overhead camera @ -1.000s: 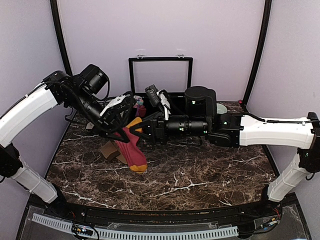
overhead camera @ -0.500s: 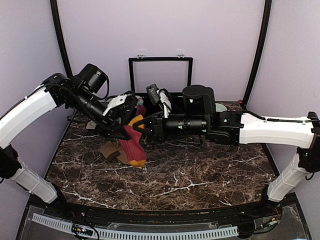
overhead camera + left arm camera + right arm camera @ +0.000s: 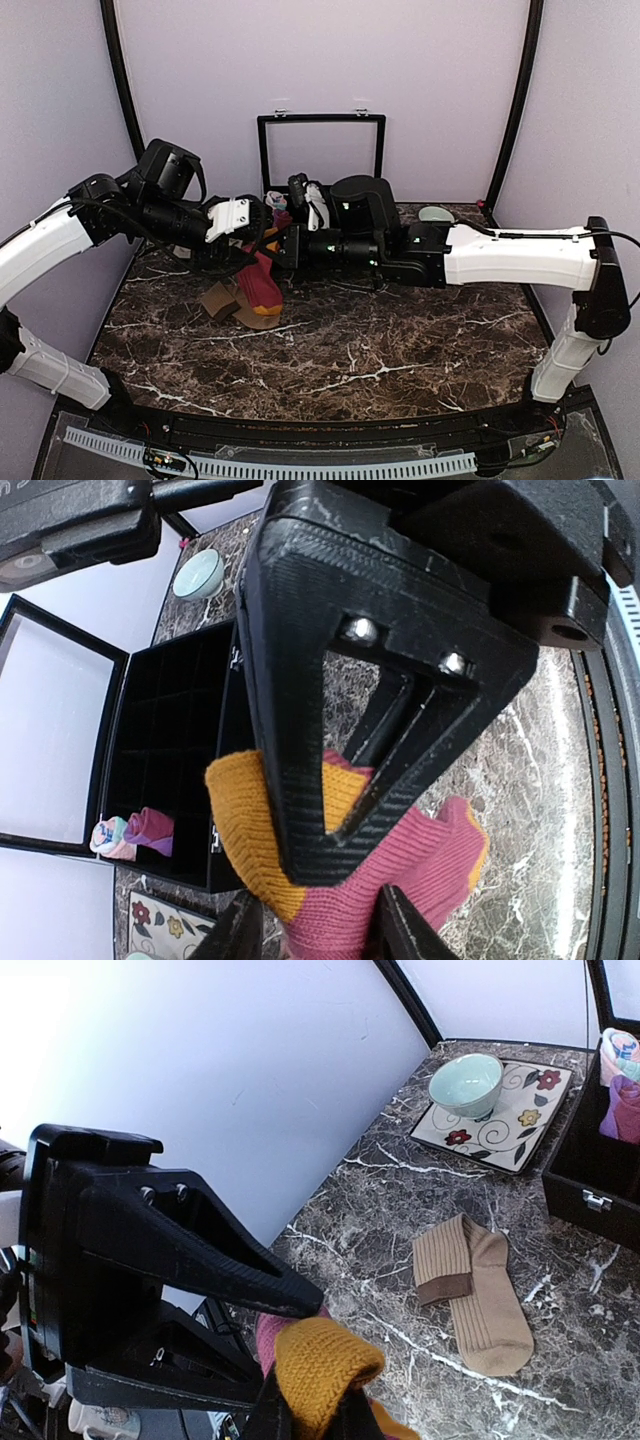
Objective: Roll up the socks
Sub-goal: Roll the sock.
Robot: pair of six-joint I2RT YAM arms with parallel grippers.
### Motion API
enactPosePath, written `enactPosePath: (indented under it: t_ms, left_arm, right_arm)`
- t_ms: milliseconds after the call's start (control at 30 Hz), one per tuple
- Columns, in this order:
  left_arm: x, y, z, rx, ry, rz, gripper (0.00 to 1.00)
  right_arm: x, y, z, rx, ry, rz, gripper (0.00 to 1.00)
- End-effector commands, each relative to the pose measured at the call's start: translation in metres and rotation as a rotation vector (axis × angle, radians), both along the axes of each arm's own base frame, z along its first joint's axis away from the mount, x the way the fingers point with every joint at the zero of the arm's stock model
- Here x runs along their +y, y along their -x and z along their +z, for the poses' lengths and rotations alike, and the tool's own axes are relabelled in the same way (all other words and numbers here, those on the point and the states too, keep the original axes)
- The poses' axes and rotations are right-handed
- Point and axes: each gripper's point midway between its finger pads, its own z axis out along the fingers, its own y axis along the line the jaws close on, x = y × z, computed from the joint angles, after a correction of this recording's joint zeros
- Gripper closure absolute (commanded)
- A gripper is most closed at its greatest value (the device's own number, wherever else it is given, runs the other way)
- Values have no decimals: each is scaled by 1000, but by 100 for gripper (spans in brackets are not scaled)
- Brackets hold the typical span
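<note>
The red-maroon sock [image 3: 262, 282] hangs over the left part of the table between my two grippers. My right gripper [image 3: 310, 1415] is shut on its orange cuff [image 3: 322, 1358]. My left gripper [image 3: 315, 935] stands open, one finger on each side of the maroon sock body [image 3: 400, 865], just below the right gripper's black finger [image 3: 300, 730]. In the top view the left gripper [image 3: 250, 222] and right gripper [image 3: 272, 245] meet tip to tip. The tan-brown socks [image 3: 478, 1290] lie flat on the marble, below and left of the hanging sock [image 3: 222, 300].
A black divided box [image 3: 170, 730] with its lid [image 3: 320, 150] raised stands at the back, holding a pink and light-blue bundle [image 3: 620, 1052] and a purple one [image 3: 620, 1110]. A flowered plate [image 3: 520, 1120] with a pale green bowl [image 3: 465, 1085] lies beside it.
The right gripper has shut on the orange cuff while the left gripper has opened. Both arms have shifted left and back, and the sock hangs a little higher.
</note>
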Motion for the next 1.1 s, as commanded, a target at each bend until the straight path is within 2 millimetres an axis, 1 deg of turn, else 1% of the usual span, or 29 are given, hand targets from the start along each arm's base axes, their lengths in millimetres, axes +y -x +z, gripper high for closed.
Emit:
enactPosePath:
  t_ms: [0, 133, 200, 333, 400, 500, 600, 633, 700, 767, 800, 900, 933, 1000, 1067]
  left_arm:
    - [4, -8, 1, -77, -20, 18, 59]
    - [11, -19, -9, -133, -61, 60, 59]
    - [12, -25, -9, -190, -70, 79, 59]
    - [16, -35, -8, -324, -100, 115, 56]
    - [19, -45, 0, -381, -99, 162, 56]
    - [21, -57, 24, -488, -64, 218, 59]
    - [22, -61, 47, -580, -22, 236, 67]
    - [22, -61, 50, -600, -16, 235, 72]
    - [23, -60, 49, -621, -30, 224, 82]
    - [24, -60, 43, -623, -53, 221, 98]
    - [24, -60, 41, -621, -55, 222, 100]
    - [23, -56, 38, -589, -40, 213, 100]
    - [22, -54, 38, -568, -29, 207, 100]
    - [18, -44, 37, -489, 3, 177, 100]
    - [13, -31, 33, -365, 27, 139, 100]
  right_arm:
    - [14, 4, 39, -11, -154, 8, 100]
    - [16, 4, 41, 25, -209, -9, 100]
    - [15, 4, 42, 53, -244, -20, 100]
    - [14, 2, 46, 99, -295, -52, 100]
    - [12, 0, 48, 118, -317, -70, 100]
    - [9, -4, 50, 135, -327, -104, 100]
    - [7, -6, 45, 169, -338, -125, 100]
    - [8, -6, 44, 183, -343, -126, 100]
    - [9, -6, 42, 212, -352, -127, 100]
    - [11, -6, 42, 231, -357, -124, 100]
    - [13, -5, 41, 236, -356, -120, 100]
    - [15, -5, 40, 239, -341, -115, 100]
    - [14, -4, 41, 229, -334, -112, 96]
    - [8, -4, 43, 188, -312, -116, 79]
    - [-1, -3, 49, 118, -295, -111, 66]
